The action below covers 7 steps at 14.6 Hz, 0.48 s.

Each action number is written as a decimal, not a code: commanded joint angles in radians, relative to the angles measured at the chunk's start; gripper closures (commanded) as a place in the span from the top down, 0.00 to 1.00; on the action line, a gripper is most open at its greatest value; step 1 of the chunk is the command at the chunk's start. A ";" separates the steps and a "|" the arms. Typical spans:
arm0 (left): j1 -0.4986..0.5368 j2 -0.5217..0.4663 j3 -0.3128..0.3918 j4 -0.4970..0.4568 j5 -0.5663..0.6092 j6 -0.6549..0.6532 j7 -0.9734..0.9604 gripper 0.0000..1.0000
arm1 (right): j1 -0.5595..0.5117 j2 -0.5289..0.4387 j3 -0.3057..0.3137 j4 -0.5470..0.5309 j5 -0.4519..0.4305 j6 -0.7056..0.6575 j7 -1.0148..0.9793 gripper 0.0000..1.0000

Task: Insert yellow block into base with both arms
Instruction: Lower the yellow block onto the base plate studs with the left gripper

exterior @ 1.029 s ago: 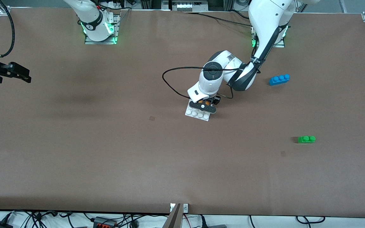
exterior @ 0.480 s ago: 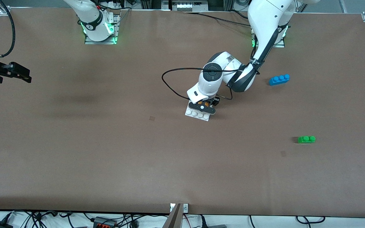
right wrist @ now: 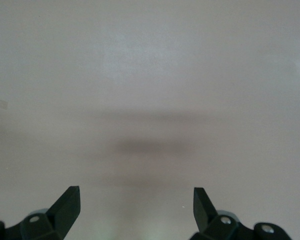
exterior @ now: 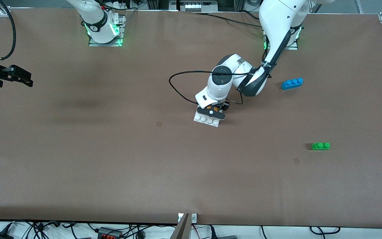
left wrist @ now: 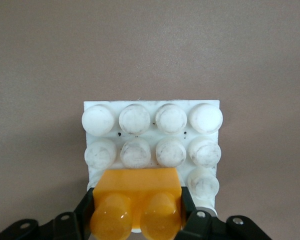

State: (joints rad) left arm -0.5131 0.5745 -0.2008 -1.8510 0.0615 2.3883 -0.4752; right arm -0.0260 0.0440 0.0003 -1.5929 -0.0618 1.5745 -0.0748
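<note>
My left gripper [left wrist: 136, 220] clamps the small yellow-orange two-stud plastic block [left wrist: 136, 200] over the flat white studded plastic base [left wrist: 152, 137] to align studs; my right gripper [right wrist: 135, 207] waits spread wide over bare table.

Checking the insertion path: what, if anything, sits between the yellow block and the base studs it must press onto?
Nothing visible. The left hand holds the yellow block right at the base; the studs beside it are bare.

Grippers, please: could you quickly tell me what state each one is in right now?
Left gripper: shut on the yellow block, over the base.
Right gripper: open, holding nothing, waiting above bare table toward the right arm's end.
</note>
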 commanded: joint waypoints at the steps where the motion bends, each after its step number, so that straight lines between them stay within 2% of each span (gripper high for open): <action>1: -0.010 0.044 0.003 0.032 0.024 0.000 0.007 0.40 | -0.003 0.005 0.006 0.019 -0.007 -0.010 0.013 1.00; 7: -0.015 0.056 0.003 0.059 0.023 0.003 0.003 0.40 | -0.002 0.005 0.006 0.019 -0.007 -0.011 0.013 1.00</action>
State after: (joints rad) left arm -0.5181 0.5858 -0.2009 -1.8330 0.0643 2.3875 -0.4751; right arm -0.0260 0.0440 0.0003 -1.5929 -0.0618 1.5745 -0.0748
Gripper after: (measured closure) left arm 0.322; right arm 0.000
